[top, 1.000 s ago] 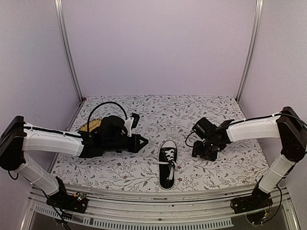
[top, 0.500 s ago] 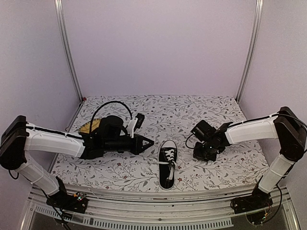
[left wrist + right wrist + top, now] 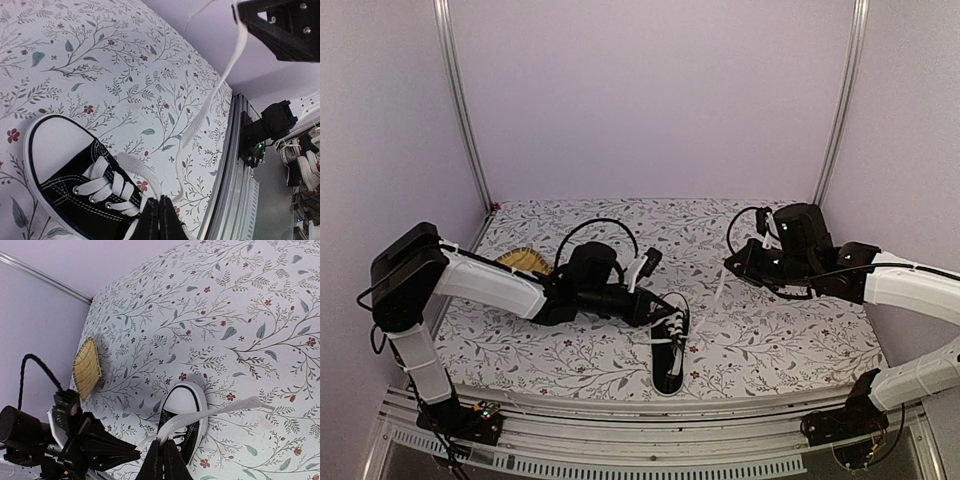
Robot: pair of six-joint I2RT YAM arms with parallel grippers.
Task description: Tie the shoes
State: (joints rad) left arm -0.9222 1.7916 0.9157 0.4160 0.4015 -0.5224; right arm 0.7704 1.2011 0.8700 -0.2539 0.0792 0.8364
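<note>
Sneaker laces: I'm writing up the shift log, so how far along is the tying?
Done: the sneaker is laced through its eyelets, nothing more; no knot shows. In hand: the right gripper is shut on a lace, holding it raised off the sneaker; the left gripper is shut at the sneaker's laces, seemingly pinching one. Left: cross, knot and bow.

You see a black canvas sneaker [image 3: 669,352] with white laces [image 3: 112,186] and a white toe cap [image 3: 55,142]. Your tabletop [image 3: 800,340] is white, printed with grey-green vines and small red flowers. The ribbed woven mat [image 3: 86,368] is yellow.
</note>
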